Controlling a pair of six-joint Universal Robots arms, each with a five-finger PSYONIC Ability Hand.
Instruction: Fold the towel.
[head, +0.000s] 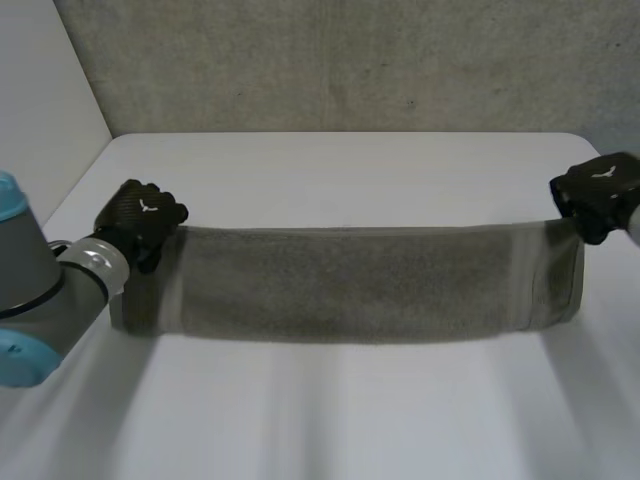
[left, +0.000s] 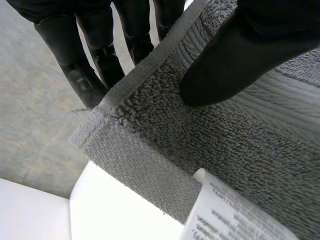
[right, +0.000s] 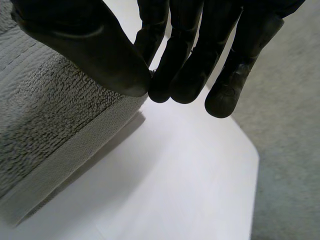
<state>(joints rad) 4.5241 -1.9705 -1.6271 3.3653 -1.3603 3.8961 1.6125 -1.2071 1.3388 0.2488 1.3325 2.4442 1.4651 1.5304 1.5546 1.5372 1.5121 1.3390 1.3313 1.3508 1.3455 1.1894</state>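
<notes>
Grey towel (head: 350, 285) with label (left: 225, 215) spans white table (head: 340, 410).

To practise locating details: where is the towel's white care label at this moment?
In the left wrist view, the white care label sits on the grey towel near the corner pinched by the left hand, just beyond its thumb.

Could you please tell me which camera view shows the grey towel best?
The head view: the whole grey terry towel spans between left hand and right hand. Each wrist view shows one pinched corner, the left's with a white label.
</notes>
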